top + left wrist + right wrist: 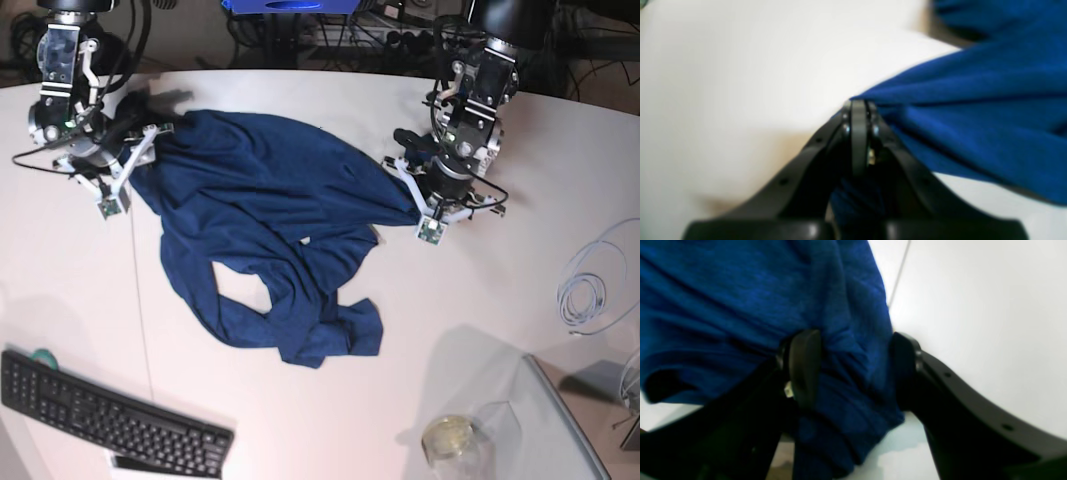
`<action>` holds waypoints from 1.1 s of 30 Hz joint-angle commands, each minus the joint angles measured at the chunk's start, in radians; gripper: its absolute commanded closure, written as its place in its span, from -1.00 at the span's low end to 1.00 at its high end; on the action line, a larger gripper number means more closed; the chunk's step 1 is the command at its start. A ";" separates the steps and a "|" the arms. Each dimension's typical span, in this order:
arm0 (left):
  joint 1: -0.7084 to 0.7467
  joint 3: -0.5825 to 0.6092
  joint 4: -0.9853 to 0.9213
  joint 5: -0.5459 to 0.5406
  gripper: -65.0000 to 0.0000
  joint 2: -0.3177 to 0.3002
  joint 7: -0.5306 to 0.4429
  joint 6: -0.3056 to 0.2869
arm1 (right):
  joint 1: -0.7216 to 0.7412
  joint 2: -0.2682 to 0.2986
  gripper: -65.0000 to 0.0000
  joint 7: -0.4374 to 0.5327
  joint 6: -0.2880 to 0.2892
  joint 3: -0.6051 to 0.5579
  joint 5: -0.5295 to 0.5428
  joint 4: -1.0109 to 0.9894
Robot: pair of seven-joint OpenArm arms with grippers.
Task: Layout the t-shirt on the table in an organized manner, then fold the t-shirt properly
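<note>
Nearest the lens in the left wrist view, the left gripper (859, 105) has its black jaws pressed together on a pinch of the t-shirt (973, 110), the blue knit fanning off to the right of the frame over the white table (740, 66). In the right wrist view, the right gripper (853, 370) straddles a thick bunch of the same cloth at mid-frame, jaws set apart with fabric filling the gap between them; whether that hold is firm yet cannot be told.

Doing this step well looks to call for the right jaws to finish closing on one edge of cloth rather than a wad of layers, then for both arms to draw apart evenly, so the garment spreads flat instead of twisting. A lopsided pull could drag the whole shirt sideways.

Only the base view shows the garment whole: the shirt lies crumpled across the centre of the table, pulled taut between the two arms along the upper part of the frame, with sleeves and hem folded over themselves towards the lower middle. It also takes in a black keyboard (110, 415) at lower left, a coil of pale cable (590, 290) at the right edge and a grey translucent tray (555, 425) at lower right. The wrist views alone reveal how each set of jaws meets the cloth.
</note>
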 commanded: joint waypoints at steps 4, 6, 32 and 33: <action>-0.054 -0.003 0.054 0.001 1.00 0.000 -0.013 0.009 | 0.007 0.006 0.05 0.008 -0.002 0.003 0.003 -0.022; -0.051 0.003 0.102 -0.006 1.00 0.006 -0.012 0.009 | 0.009 0.006 0.05 0.011 -0.002 0.003 0.003 -0.018; -0.086 0.730 0.281 -0.008 -0.41 0.089 -0.010 0.009 | -0.041 0.103 0.03 0.104 0.001 0.376 0.009 0.154; -0.097 0.756 0.281 -0.008 -0.49 0.084 -0.010 0.009 | -0.045 0.103 0.03 0.104 0.001 0.382 0.009 0.154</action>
